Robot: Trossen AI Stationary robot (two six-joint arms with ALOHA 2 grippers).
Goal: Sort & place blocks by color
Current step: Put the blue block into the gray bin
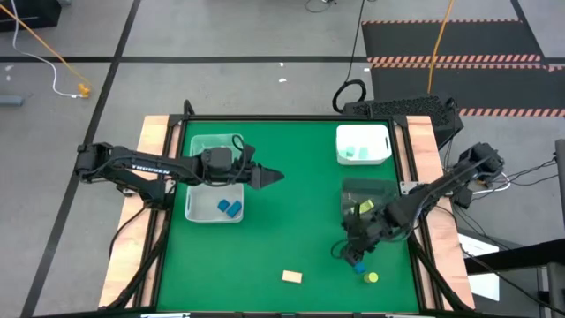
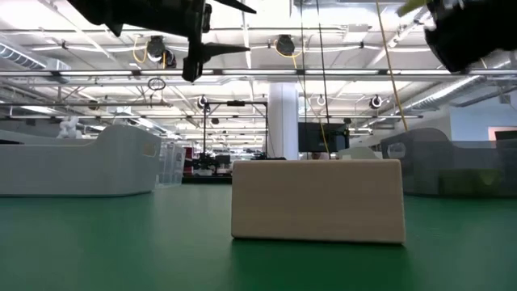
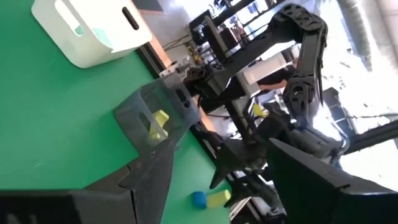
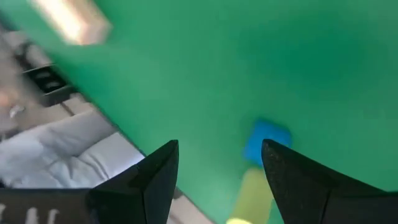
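Now the right pincer (image 1: 353, 254) hangs open and empty just above a blue block (image 4: 266, 141) touching a yellow cylinder (image 1: 372, 277) at the bench's (image 1: 291, 221) five o'clock. A tan block (image 1: 292, 276) lies at six o'clock. Near the middle, the left pincer (image 1: 274, 176) waits open, empty.

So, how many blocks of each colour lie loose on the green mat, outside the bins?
Tan block: 1
Blue block: 1
Yellow block: 0
Total: 2 loose blocks in view
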